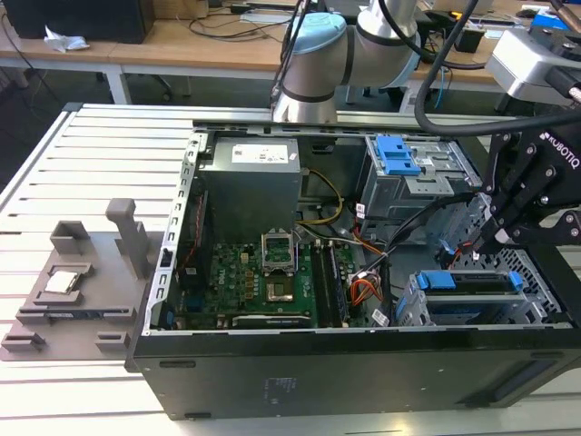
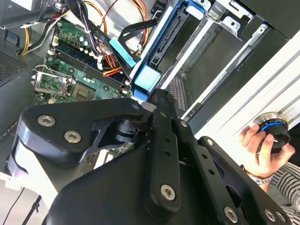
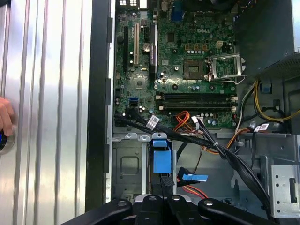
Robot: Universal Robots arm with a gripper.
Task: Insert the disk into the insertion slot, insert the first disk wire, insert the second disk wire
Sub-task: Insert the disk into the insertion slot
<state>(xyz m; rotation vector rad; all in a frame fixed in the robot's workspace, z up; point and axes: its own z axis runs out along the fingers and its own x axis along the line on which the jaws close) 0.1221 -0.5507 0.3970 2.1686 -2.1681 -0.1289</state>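
Open computer case (image 1: 345, 381) lies on its side on the slatted table (image 1: 91, 182) with the motherboard (image 3: 187, 61) exposed. At the exterior view's right, the insertion slot (image 1: 542, 295), a silver perforated cage, carries the disk (image 1: 438, 281) seated in its bay, blue bracket showing. The gripper (image 1: 497, 241) stands at that blue end, fingers drawn shut beside a small dark plug (image 3: 165, 182); a thin red cable (image 3: 194, 191) runs just beside it.
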